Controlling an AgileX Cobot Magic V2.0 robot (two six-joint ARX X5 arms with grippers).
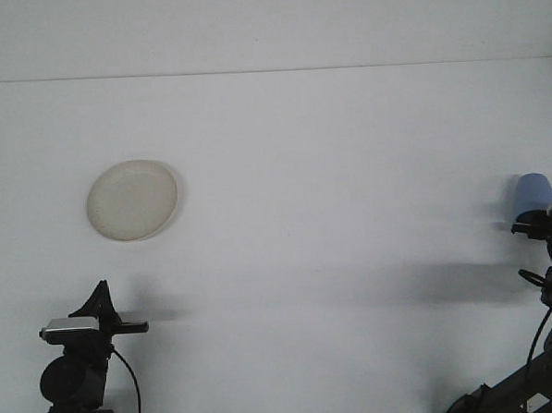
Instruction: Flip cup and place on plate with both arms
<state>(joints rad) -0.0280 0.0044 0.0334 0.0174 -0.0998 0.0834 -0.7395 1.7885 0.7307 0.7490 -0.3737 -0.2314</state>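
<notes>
A blue cup is at the far right, on its side, its mouth end hidden behind my right gripper, which is shut on it. Whether the cup touches the table cannot be told. A round cream plate lies flat on the white table at the left, with nothing on it. My left gripper stands low at the front left, below the plate and well apart from it, holding nothing that I can see.
The white table stretches between the plate and the cup. Its back edge runs across the top of the view. The right arm's dark links and cables sit at the bottom right corner.
</notes>
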